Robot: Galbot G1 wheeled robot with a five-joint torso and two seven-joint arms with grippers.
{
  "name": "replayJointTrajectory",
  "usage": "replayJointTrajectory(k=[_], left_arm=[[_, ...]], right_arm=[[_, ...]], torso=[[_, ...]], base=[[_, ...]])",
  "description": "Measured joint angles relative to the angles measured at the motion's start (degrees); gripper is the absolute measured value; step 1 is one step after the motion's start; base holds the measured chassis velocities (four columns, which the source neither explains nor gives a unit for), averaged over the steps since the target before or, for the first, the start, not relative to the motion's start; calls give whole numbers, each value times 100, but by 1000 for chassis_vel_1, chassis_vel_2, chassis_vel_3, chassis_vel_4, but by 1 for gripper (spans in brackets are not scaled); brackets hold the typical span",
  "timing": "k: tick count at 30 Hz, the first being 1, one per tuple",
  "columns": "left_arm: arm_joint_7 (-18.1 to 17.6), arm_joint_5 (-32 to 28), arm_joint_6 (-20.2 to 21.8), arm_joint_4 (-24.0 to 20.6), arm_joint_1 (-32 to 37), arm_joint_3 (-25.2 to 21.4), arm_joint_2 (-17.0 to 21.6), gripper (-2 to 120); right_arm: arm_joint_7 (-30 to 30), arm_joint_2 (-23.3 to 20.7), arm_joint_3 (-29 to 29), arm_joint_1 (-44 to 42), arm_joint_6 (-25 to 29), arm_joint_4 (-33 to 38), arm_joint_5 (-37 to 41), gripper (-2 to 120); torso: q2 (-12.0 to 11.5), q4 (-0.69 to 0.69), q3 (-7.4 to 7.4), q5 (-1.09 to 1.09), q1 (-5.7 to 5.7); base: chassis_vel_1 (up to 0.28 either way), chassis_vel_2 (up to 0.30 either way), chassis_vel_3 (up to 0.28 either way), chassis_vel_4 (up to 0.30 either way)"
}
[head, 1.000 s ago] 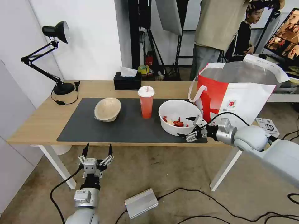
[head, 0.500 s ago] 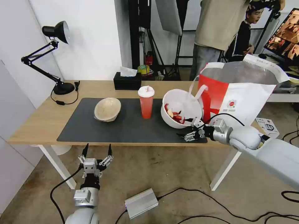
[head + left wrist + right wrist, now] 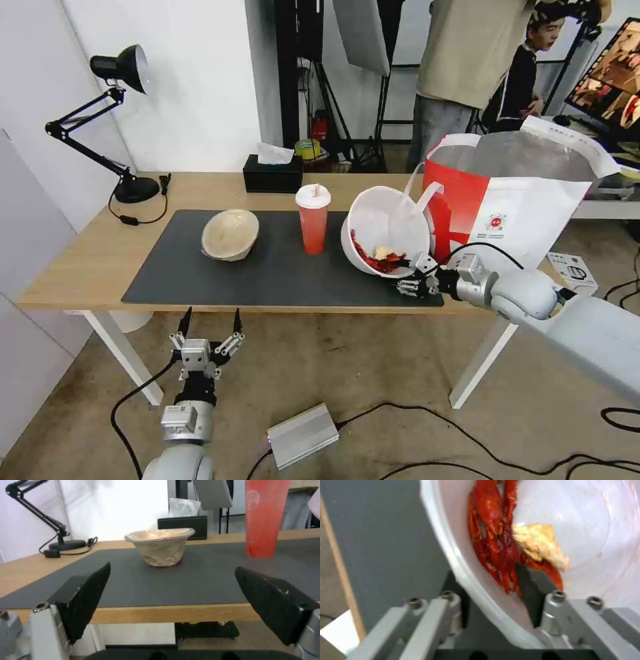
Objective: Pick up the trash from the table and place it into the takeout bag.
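Observation:
My right gripper [image 3: 412, 275] is closing on the near rim of the large white bowl [image 3: 390, 223]. The bowl is tipped up steeply beside the takeout bag [image 3: 517, 207], and its red scraps [image 3: 375, 257] have slid to the low side. The right wrist view shows the bowl's rim [image 3: 460, 562] between the parted fingers, one finger [image 3: 530, 590] inside, against the scraps [image 3: 493, 540]. The red cup [image 3: 313, 223] [image 3: 265, 517] and the beige bowl [image 3: 230, 233] [image 3: 160, 546] stand on the dark mat [image 3: 280, 273]. My left gripper [image 3: 208, 330] [image 3: 172, 568] hangs open below the table's [image 3: 87, 253] front edge.
A black tissue box [image 3: 272, 175] [image 3: 182, 524] sits at the table's back edge and a black desk lamp [image 3: 127, 133] at its back left. The bag's loop handle [image 3: 427, 190] lies against the raised bowl. Cables and a metal box [image 3: 303, 435] lie on the floor.
The right gripper is closing on the white bowl's rim, and the bowl has tipped from flat on the mat to steeply tilted. The scraps slid down. The left arm stayed put.

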Motion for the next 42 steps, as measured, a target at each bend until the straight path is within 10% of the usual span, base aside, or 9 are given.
replayJointTrajectory(k=[8, 42], left_arm=[[1, 9, -55, 33, 2, 31, -8, 100], [11, 102, -149, 95, 27, 81, -63, 100]], right_arm=[[101, 78, 12, 44, 62, -65, -29, 0], [186, 163, 41, 185, 303, 189, -230, 0]], torso=[[0, 0, -1, -1, 0], [-1, 0, 0, 0, 0]], base=[[0, 0, 0, 0], [0, 0, 0, 0]])
